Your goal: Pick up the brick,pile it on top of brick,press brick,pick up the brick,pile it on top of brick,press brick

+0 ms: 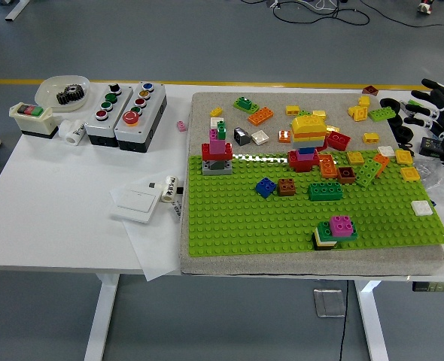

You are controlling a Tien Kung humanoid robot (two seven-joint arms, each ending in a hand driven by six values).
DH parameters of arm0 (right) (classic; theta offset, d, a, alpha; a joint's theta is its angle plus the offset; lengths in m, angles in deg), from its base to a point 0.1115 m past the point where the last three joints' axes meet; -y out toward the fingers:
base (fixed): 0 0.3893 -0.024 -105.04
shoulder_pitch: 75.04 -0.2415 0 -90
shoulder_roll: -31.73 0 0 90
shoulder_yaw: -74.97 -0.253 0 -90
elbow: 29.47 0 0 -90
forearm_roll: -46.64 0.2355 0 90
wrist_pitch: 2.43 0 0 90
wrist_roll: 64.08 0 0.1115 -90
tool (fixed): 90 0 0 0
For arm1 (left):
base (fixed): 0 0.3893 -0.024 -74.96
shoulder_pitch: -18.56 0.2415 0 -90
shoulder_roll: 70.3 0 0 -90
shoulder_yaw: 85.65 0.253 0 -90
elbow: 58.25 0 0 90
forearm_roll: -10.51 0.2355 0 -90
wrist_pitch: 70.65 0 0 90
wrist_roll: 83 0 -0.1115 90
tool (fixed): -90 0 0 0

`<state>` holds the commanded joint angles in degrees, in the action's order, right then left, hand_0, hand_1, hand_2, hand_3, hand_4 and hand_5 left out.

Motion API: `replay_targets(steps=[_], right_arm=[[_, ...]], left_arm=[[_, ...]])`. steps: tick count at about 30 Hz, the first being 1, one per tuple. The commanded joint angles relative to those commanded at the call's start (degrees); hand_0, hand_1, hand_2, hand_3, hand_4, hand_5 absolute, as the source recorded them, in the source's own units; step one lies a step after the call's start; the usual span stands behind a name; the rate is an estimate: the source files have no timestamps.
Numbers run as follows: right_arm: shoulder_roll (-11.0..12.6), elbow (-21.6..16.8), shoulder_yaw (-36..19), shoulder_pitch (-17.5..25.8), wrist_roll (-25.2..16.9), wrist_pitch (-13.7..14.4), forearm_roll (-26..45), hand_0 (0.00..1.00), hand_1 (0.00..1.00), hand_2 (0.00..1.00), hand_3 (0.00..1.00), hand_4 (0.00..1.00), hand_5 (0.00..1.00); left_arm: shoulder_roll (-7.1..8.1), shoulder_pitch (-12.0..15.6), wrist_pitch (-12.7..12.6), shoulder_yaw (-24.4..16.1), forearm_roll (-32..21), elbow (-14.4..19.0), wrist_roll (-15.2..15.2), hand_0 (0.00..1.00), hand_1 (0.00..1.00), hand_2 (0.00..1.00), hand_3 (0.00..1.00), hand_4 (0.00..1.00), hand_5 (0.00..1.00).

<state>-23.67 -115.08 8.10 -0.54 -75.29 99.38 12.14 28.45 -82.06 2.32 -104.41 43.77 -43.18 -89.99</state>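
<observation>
Right robot hand [435, 105] empty, fingers spread, at desk's far right edge.
Green brick [324, 191]: light, rigid, slick plastic; pinch its long side walls.

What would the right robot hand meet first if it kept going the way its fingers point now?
The right robot hand points left across the far right corner. Probably the black object at the mat's edge comes first, then the green brick; its height is unclear.

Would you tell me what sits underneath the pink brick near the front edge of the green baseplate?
The pink brick sits on a green brick, with a white piece and a dark base below. Anything further beneath is covered.
</observation>
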Motion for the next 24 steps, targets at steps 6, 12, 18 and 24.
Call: replay_targets(steps=[6,12,18,24], right_arm=[[0.2,0.4,-0.5,0.1,0.5,-0.8,0.6,0.805,0.767,0.819,0.841,0.998,0.734],[0.2,0.9,-1.1,0.1,0.7,-1.1,0.8,0.822,0.780,0.822,0.846,0.998,0.754],[0.0,1.4,-1.5,0.2,1.0,-1.3,0.8,0.830,0.787,0.826,0.848,0.998,0.761],[0.1,1.3,-2.0,0.5,1.0,-1.2,1.1,0.833,0.788,0.827,0.853,0.998,0.778]], left_arm=[[-0.02,-0.1,0.0,0.0,-0.1,0.0,0.0,0.770,0.799,0.762,0.623,0.681,0.636],[-0.03,-0.2,0.0,0.1,-0.2,0.0,0.1,0.774,0.800,0.762,0.623,0.681,0.637],[-0.04,-0.2,0.0,0.2,-0.2,0.1,0.1,0.774,0.800,0.762,0.622,0.680,0.636],[0.01,-0.4,-0.1,0.3,-0.3,0.1,0.1,0.778,0.800,0.762,0.622,0.680,0.636]])
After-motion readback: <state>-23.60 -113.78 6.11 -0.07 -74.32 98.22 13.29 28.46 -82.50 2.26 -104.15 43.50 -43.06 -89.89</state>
